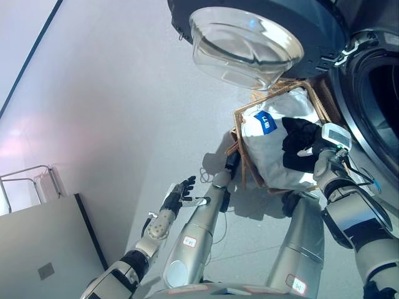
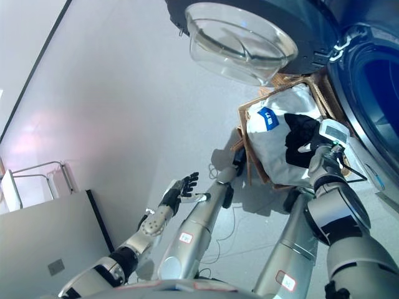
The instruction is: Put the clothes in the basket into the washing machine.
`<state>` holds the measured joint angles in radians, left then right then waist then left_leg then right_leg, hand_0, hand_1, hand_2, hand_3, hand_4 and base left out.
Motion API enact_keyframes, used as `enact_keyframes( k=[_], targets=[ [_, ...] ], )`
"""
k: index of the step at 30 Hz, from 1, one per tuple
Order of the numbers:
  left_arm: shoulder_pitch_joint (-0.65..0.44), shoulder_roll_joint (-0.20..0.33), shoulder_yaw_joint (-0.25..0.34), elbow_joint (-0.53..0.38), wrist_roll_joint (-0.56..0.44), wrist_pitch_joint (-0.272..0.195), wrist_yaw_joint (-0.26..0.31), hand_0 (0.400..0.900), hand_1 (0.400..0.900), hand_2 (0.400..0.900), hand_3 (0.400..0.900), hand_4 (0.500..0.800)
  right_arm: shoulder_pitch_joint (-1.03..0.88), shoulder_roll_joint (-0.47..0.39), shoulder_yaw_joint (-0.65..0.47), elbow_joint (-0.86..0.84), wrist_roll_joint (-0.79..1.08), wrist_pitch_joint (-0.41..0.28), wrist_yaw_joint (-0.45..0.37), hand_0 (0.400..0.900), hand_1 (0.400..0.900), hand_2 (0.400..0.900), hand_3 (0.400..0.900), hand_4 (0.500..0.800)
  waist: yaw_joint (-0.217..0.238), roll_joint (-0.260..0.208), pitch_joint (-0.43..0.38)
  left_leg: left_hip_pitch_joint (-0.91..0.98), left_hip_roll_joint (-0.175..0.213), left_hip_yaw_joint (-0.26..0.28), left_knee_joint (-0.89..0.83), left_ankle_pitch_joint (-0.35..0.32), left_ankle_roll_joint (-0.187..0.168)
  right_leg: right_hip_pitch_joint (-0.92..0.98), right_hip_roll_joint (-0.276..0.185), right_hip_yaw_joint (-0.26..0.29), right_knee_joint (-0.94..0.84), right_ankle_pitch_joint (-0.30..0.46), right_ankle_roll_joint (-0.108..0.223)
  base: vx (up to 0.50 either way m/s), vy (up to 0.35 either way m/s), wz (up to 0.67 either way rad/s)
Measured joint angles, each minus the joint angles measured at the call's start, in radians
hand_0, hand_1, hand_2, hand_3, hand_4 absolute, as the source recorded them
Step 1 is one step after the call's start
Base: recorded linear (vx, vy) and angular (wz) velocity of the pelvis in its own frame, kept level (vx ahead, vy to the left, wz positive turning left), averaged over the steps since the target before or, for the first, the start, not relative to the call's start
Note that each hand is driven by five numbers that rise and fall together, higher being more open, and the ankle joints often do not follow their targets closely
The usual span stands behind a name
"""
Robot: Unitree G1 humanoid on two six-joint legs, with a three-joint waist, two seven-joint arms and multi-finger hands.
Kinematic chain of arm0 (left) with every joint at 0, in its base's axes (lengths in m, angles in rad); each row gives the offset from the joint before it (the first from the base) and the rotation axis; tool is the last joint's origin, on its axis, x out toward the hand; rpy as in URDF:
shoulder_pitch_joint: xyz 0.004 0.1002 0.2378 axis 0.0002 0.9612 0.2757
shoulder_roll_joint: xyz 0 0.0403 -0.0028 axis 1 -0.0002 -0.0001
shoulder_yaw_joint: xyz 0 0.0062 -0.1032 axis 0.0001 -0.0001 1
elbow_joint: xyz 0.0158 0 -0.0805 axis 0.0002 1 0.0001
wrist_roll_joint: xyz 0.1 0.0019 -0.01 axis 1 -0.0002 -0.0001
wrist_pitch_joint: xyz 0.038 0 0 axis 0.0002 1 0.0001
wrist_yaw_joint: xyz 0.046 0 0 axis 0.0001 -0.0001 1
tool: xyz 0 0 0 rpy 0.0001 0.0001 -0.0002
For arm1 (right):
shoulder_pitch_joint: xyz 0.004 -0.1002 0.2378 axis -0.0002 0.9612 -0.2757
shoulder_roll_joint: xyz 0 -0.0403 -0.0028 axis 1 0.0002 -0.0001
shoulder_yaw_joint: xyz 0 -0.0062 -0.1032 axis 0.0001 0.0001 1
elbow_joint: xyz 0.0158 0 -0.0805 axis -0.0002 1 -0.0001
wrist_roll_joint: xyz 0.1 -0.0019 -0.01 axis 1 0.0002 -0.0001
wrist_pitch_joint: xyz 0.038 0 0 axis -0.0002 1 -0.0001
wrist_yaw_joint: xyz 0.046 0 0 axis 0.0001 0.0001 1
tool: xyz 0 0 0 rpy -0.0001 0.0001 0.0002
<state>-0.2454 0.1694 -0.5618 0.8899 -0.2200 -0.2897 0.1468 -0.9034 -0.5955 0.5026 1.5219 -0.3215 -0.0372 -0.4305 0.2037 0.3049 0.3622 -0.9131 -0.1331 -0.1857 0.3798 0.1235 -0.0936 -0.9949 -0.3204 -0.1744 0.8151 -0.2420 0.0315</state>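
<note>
A wicker basket (image 1: 239, 132) stands on the floor in front of the washing machine. It holds a large white cloth (image 1: 271, 159) with a blue label and a black garment (image 1: 298, 132) lying on top. My right hand (image 1: 313, 151) rests on the black garment inside the basket; the dark hand blends with the cloth. The washing machine's round glass door (image 1: 243, 43) hangs open above the basket, and the dark drum opening (image 1: 381, 103) is at the right edge. My left hand (image 1: 178, 193) is open and empty over the bare floor, well left of the basket.
A grey flat panel (image 1: 47, 255) lies at the lower left, with a metal wire frame (image 1: 25, 177) beside it. Light grey floor stretches to the left of the basket.
</note>
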Motion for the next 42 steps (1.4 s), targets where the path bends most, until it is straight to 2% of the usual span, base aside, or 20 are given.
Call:
enact_keyframes(
  k=[1,5,9,15,20,22,25,29,33,36,40,42],
  targets=[
    [0.001,0.000,-0.003,-0.006,-0.001,-0.003,0.000,0.900,0.900,0.900,0.900,0.800,-0.003,-0.009,-0.002,0.006,-0.004,0.004,0.000,0.400,0.400,0.400,0.400,0.500,0.006,0.000,0.000,-0.007,-0.005,0.000,0.013,-0.004,0.000,-0.007,-0.004,0.003,0.012,-0.005,-0.002,0.01,0.034,0.08],
    [0.006,0.003,-0.011,-0.026,-0.017,-0.020,0.004,0.900,0.900,0.900,0.900,0.800,-0.033,-0.042,-0.015,0.010,-0.015,0.017,-0.009,0.400,0.400,0.400,0.400,0.500,0.019,0.002,-0.001,-0.056,-0.019,0.004,0.061,-0.012,0.003,-0.049,-0.018,0.012,0.044,-0.007,0.000,0.01,0.047,0.01],
    [0.006,-0.001,-0.010,-0.040,-0.017,-0.028,0.004,0.900,0.900,0.900,0.900,0.800,-0.055,-0.068,-0.019,0.010,-0.016,0.021,-0.020,0.400,0.400,0.400,0.400,0.500,0.032,0.003,-0.003,-0.089,-0.027,0.020,0.090,-0.019,0.016,-0.081,-0.017,0.046,0.058,-0.007,0.003,0.03,0.056,-0.10],
    [0.006,-0.004,-0.011,-0.039,-0.017,-0.035,0.011,0.900,0.900,0.900,0.900,0.800,-0.039,-0.034,-0.026,0.010,-0.015,0.030,-0.020,0.400,0.400,0.400,0.400,0.500,0.036,0.003,-0.003,-0.090,-0.028,0.038,0.107,-0.027,0.031,-0.079,-0.017,0.060,0.058,-0.006,0.015,0.02,0.025,-0.04],
    [0.006,-0.008,-0.024,-0.024,-0.016,-0.033,0.016,0.900,0.900,0.900,0.900,0.800,-0.026,-0.019,-0.041,0.011,-0.011,0.038,-0.020,0.400,0.400,0.400,0.400,0.500,0.030,0.002,-0.005,-0.045,-0.026,0.033,0.098,-0.028,0.030,-0.030,-0.015,0.051,0.045,-0.003,0.016,0.03,0.018,-0.05],
    [0.010,-0.011,-0.025,-0.008,-0.017,-0.030,0.018,0.900,0.900,0.900,0.900,0.800,-0.015,-0.003,-0.059,0.008,0.003,0.036,-0.020,0.400,0.400,0.400,0.400,0.500,0.020,0.002,-0.005,-0.014,-0.024,0.029,0.078,-0.028,0.031,0.003,-0.008,0.045,0.023,-0.001,0.027,0.04,0.001,-0.17],
    [0.013,-0.019,-0.022,0.029,-0.017,-0.020,0.020,0.900,0.900,0.900,0.900,0.800,-0.004,0.027,-0.070,0.007,0.031,0.036,-0.021,0.400,0.400,0.400,0.400,0.500,0.005,-0.001,-0.007,0.038,-0.008,0.026,0.030,-0.019,0.028,0.057,0.025,0.051,-0.037,0.018,0.031,0.03,-0.017,-0.22],
    [0.015,-0.030,-0.007,0.099,-0.017,-0.018,0.023,0.900,0.900,0.900,0.900,0.800,0.022,0.059,-0.092,-0.018,0.095,0.031,-0.025,0.400,0.400,0.400,0.400,0.500,-0.021,-0.009,-0.008,0.126,0.016,0.035,-0.042,0.001,0.047,0.153,0.058,0.051,-0.145,0.062,0.052,0.04,-0.049,-0.23],
    [0.038,-0.028,0.048,0.165,-0.016,-0.015,0.025,0.900,0.900,0.900,0.900,0.800,0.050,0.094,-0.151,-0.045,0.190,0.013,-0.026,0.400,0.400,0.400,0.400,0.500,-0.053,-0.034,-0.010,0.244,0.050,0.055,-0.120,0.009,0.060,0.277,0.090,0.054,-0.269,0.108,0.063,0.02,-0.020,-0.35],
    [0.055,-0.028,0.101,0.205,-0.016,-0.007,0.024,0.900,0.900,0.900,0.900,0.800,0.099,0.124,-0.239,-0.095,0.315,-0.016,-0.028,0.400,0.400,0.400,0.400,0.500,-0.066,-0.055,-0.009,0.359,0.077,0.076,-0.198,0.017,0.067,0.396,0.120,0.058,-0.381,0.146,0.069,0.07,-0.046,-0.27],
    [0.103,-0.002,0.132,0.246,-0.015,0.003,0.022,0.900,0.900,0.900,0.900,0.800,0.166,0.208,-0.317,-0.119,0.437,-0.070,-0.029,0.400,0.400,0.400,0.400,0.500,-0.107,-0.108,-0.042,0.488,0.100,0.101,-0.289,0.022,0.071,0.517,0.142,0.064,-0.493,0.169,0.071,0.07,-0.039,-0.26],
    [0.131,0.002,0.150,0.254,-0.015,0.003,0.021,0.900,0.900,0.900,0.900,0.800,0.223,0.243,-0.411,-0.142,0.560,-0.108,-0.026,0.400,0.400,0.400,0.400,0.500,-0.107,-0.121,-0.068,0.541,0.112,0.121,-0.330,0.025,0.074,0.574,0.156,0.075,-0.560,0.195,0.073,0.07,-0.028,-0.29]
  ],
)
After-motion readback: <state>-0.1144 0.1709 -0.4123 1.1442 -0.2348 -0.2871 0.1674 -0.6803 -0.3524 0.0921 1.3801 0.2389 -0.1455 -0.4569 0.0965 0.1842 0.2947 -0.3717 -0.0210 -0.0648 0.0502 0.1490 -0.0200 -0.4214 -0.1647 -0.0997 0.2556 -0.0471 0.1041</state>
